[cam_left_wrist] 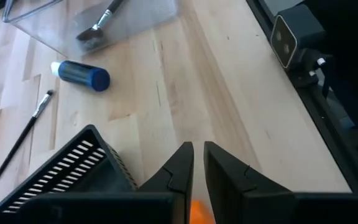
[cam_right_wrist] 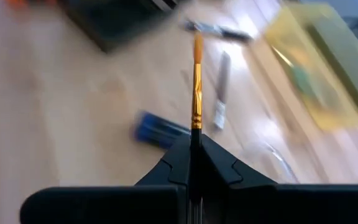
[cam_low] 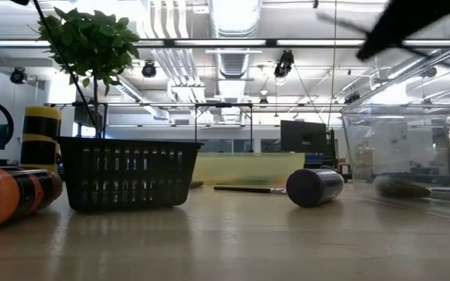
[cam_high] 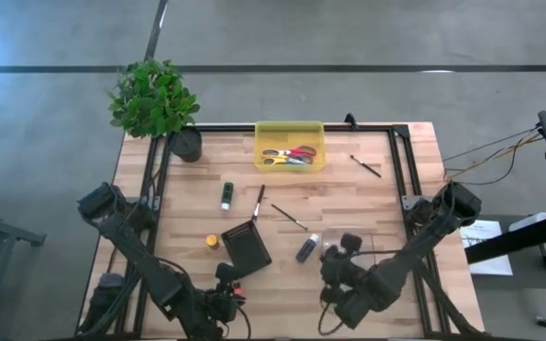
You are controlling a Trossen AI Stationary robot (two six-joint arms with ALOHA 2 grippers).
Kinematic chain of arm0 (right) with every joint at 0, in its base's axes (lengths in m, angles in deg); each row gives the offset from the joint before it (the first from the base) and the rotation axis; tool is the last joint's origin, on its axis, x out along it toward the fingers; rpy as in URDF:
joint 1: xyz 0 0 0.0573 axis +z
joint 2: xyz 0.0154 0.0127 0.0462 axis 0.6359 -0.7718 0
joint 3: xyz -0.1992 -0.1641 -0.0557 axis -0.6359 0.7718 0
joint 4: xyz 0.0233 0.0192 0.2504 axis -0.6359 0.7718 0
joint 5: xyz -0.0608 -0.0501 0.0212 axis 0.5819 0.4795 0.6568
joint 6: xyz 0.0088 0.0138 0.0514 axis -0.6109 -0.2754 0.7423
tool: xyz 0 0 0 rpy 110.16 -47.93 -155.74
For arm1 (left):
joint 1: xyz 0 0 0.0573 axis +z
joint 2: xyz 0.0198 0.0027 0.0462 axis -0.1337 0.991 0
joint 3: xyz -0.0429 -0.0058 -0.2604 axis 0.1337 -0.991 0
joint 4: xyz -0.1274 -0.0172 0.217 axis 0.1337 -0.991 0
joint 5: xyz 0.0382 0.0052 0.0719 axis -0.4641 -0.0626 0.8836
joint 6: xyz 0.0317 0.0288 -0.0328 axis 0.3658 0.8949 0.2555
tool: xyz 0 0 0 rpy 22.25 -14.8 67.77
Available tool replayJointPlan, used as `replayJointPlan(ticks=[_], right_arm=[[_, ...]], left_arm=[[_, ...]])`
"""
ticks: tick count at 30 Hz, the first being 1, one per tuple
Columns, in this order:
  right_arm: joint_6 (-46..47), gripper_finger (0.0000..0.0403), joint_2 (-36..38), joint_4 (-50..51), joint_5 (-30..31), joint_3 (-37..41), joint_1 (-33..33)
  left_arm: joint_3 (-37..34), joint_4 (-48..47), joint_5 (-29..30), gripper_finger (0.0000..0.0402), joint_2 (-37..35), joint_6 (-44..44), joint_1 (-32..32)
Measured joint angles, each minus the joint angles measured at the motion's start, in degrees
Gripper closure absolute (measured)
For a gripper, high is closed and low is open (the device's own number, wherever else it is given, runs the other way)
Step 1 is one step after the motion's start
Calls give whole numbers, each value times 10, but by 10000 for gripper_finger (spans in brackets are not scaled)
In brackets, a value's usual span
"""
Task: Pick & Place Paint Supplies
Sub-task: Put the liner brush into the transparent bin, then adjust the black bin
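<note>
My right gripper hangs over the table's near right, shut on a thin paintbrush with a gold ferrule and orange bristles. Below it lie a blue tube and a clear box with a soft-headed brush inside. My left gripper hovers at the near edge beside a black basket. Its fingers are almost together, with a red-orange paint tube showing between them. An orange tube, a green tube and loose brushes lie on the wood. My left gripper holds nothing between its two fingers, which slant down toward the table. The fingers hide part of the red-orange tube beneath them. The tube lies on the table. My right gripper pinches the paintbrush between its two fingers just behind the ferrule. The fingers lie along the brush, and the bristle end sticks straight out ahead of them. The brush slants down, lifted clear of the table.
A yellow bin with scissors stands at the far middle, and a potted plant at the far left corner. One more brush lies far right. Black frame rails run along the table's sides.
</note>
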Motion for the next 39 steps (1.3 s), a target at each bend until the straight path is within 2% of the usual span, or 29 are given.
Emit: replayJointPlan(ticks=[4,8,12,18,22,26,31,35,39], right_arm=[[56,389,0,25,18,23,1],[88,359,7,23,12,30,14],[99,318,11,24,16,33,32],[112,261,26,21,54,31,66],[125,239,37,17,76,31,87],[126,233,40,4,93,31,108],[126,232,40,-3,112,29,131],[126,232,40,-9,121,29,142],[126,232,40,-10,121,29,147]], left_arm=[[0,0,0,352,0,1,0],[0,-4,20,352,0,6,1],[0,-17,60,352,0,6,6],[-3,-20,137,352,-1,0,40],[-13,-21,112,359,-1,4,91],[-31,-14,71,393,-1,6,144],[-38,21,46,398,-1,38,187],[-38,67,-36,399,1,70,222],[-37,89,-56,400,17,92,247]])
